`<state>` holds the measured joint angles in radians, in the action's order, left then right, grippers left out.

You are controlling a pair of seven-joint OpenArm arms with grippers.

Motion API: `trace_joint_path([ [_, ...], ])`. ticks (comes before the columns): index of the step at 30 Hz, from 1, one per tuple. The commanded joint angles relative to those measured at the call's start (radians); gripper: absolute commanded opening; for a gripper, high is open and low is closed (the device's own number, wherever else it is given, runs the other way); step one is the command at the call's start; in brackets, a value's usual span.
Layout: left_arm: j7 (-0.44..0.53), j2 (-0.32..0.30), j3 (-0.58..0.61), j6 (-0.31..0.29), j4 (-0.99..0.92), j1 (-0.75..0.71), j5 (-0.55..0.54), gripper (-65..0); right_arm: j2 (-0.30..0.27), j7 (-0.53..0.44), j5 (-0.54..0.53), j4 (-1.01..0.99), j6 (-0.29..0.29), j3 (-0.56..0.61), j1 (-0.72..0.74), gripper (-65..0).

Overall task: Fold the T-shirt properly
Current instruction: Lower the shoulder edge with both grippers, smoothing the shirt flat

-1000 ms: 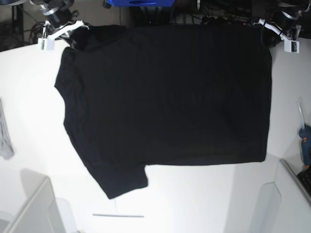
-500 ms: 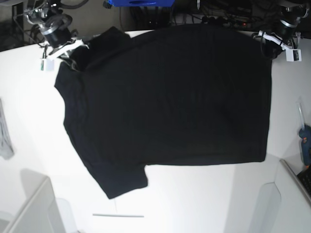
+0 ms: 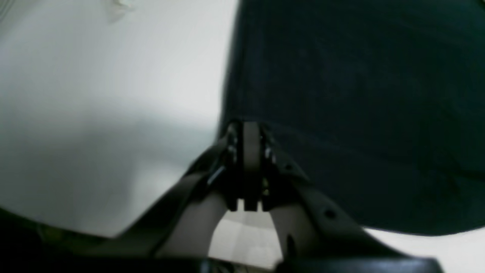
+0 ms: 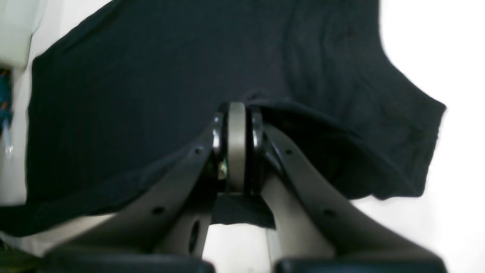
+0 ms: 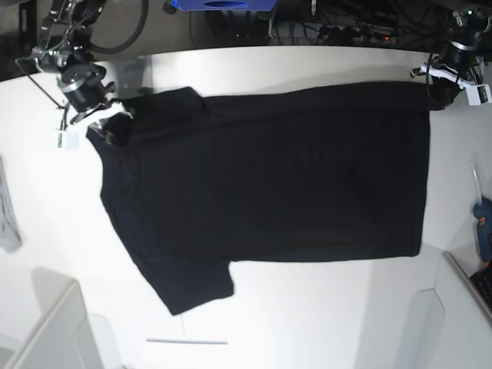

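The black T-shirt (image 5: 269,177) lies spread on the white table (image 5: 307,315), plain side up, one sleeve (image 5: 192,284) pointing to the near side. My right gripper (image 5: 104,123) is shut on the shirt's far-left shoulder area. In the right wrist view this gripper (image 4: 237,112) pinches a raised fold of the T-shirt (image 4: 151,83). My left gripper (image 5: 440,81) is shut on the far-right corner. The left wrist view shows that gripper (image 3: 245,131) clamped at the edge of the T-shirt (image 3: 360,94).
A small grey cloth (image 5: 8,211) hangs at the left edge. A blue tool (image 5: 483,227) lies at the right, beside a grey tray (image 5: 465,292). A white box (image 5: 54,330) stands at the near left, and a thin rod (image 5: 187,340) lies in front.
Both grippers have moved toward the near side, dragging the shirt's far edge with them. A strip of bare table now shows behind the shirt.
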<state>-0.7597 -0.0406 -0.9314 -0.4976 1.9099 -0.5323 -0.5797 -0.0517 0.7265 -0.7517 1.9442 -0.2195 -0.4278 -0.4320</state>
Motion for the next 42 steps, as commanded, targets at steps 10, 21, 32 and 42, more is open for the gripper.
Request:
trace_joint_path([
  [10,0.019,-0.017,-0.004,0.001,-0.023,0.047,-0.013,-65.0,-0.009,-0.018,-0.013,-0.044,-0.004,0.002,0.055,-65.0],
  [21,-0.096,-0.017,-0.007,0.001,-0.054,0.162,0.071,-65.0,-0.009,0.057,0.002,-0.099,-0.004,0.004,0.155,-65.0],
  [32,-0.097,-0.017,-0.004,0.003,-0.080,0.206,0.092,-65.0,0.000,0.083,0.103,-0.187,-0.004,0.050,0.253,-65.0],
  [42,-0.097,-0.018,-0.002,0.000,-0.132,0.285,0.169,-65.0,-0.003,0.078,0.105,-0.299,-0.004,0.051,0.304,-65.0],
])
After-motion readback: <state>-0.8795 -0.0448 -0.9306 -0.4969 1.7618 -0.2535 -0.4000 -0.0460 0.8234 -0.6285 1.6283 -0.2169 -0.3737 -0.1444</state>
